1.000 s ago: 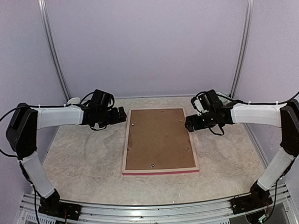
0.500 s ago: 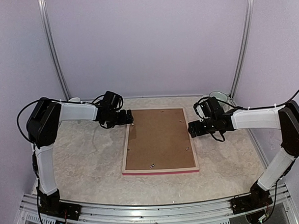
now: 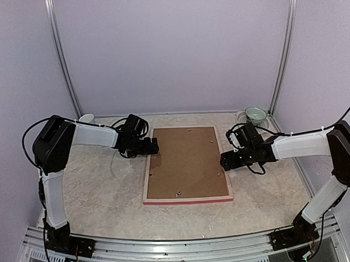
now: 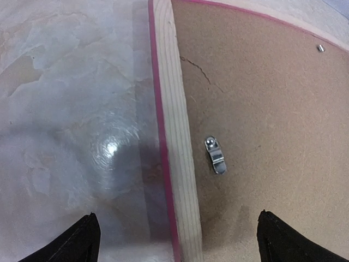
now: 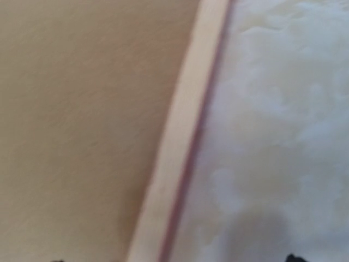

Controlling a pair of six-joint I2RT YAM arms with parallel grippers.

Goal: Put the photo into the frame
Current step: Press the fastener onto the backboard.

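- The left hand (image 3: 154, 146), fingers spread wide with nothing between them, straddles the 10 o'clock rail of the frame (image 3: 148, 179). If it closes off-centre, it could scrape the thin rail or push the frame askew.
- The right hand (image 3: 224, 161), also spread and empty, hovers over the 3 o'clock rail. Uneven pushes from the two sides could pivot the frame on the smooth surface (image 3: 96, 191).
- A turn clip (image 4: 215, 155) sits just inside the left rail, where a fingertip might snag it.
- The frame lies face down mid-surface with its pale wood back up and a pink edge at 6 o'clock. The backing board (image 3: 186, 162) is seated inside.
- The photo is not visible; I cannot tell whether it lies under the board.
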